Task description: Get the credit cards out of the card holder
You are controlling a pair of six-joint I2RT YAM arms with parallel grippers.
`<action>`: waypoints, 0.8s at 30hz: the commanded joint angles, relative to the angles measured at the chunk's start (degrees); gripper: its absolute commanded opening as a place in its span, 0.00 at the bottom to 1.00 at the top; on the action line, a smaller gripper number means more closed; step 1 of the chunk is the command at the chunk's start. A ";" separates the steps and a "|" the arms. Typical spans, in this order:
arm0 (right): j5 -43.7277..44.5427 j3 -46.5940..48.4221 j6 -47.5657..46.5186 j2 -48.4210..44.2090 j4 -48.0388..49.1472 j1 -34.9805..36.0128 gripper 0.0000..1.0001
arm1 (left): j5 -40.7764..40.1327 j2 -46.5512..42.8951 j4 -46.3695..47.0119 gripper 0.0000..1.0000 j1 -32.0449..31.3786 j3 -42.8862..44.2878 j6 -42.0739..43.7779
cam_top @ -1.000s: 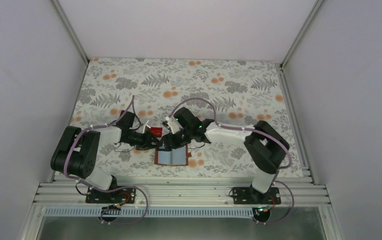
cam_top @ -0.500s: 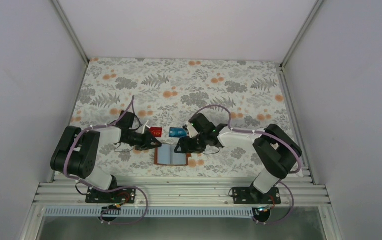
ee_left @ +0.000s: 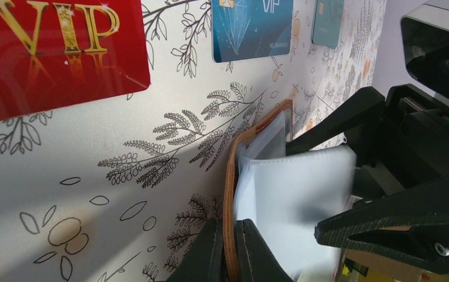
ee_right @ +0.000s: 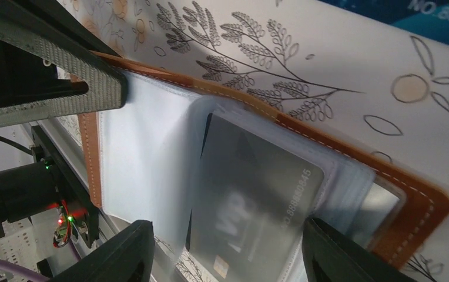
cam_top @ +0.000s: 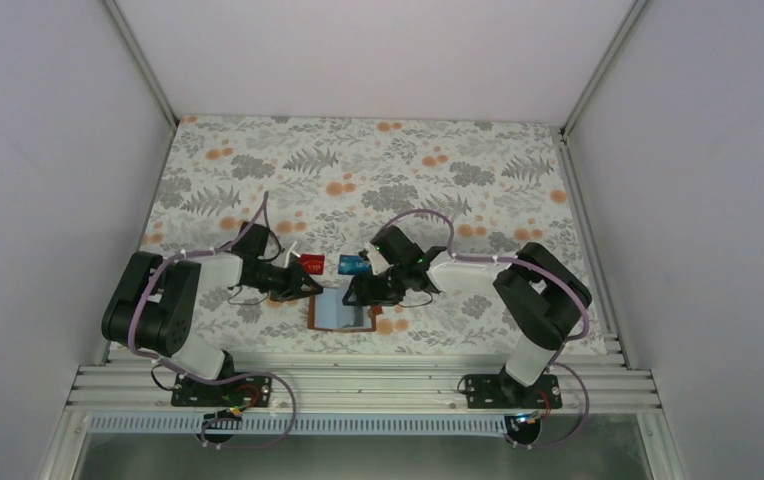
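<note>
Brown leather card holder (cam_top: 344,318) lies open, your left gripper (ee_left: 229,235) pinching its 10 o'clock corner, your right gripper (ee_right: 227,228) spread wide over a sleeved black card (ee_right: 251,194).

A grey-and-orange floral cloth (cam_top: 288,160) lies flat between plain white walls (cam_top: 48,150).

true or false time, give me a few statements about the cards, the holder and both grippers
The red VIP card lies on the table, outside the card holder. True.
The left gripper is shut on the card holder's leather edge. True.
The card holder is empty. False: a dark card sits in a clear pocket.
The right gripper holds the blue card. False: it is open over the holder; the blue card lies on the table.
</note>
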 commanded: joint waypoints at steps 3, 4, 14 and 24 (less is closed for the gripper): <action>-2.49 3.99 -1.26 2.48 1.97 2.33 0.64 | 0.27 0.72 0.19 0.03 0.03 -0.49 0.65; -2.43 4.57 -1.53 2.92 1.72 2.51 0.64 | 0.25 0.77 0.13 0.02 0.03 -0.42 0.70; -2.85 7.16 -3.20 3.32 0.93 3.96 0.61 | 0.33 0.60 0.14 0.02 0.02 -0.23 0.74; 1.24 8.27 -3.42 5.69 -2.87 4.17 0.59 | 2.78 -0.49 -1.60 0.34 0.39 3.14 2.04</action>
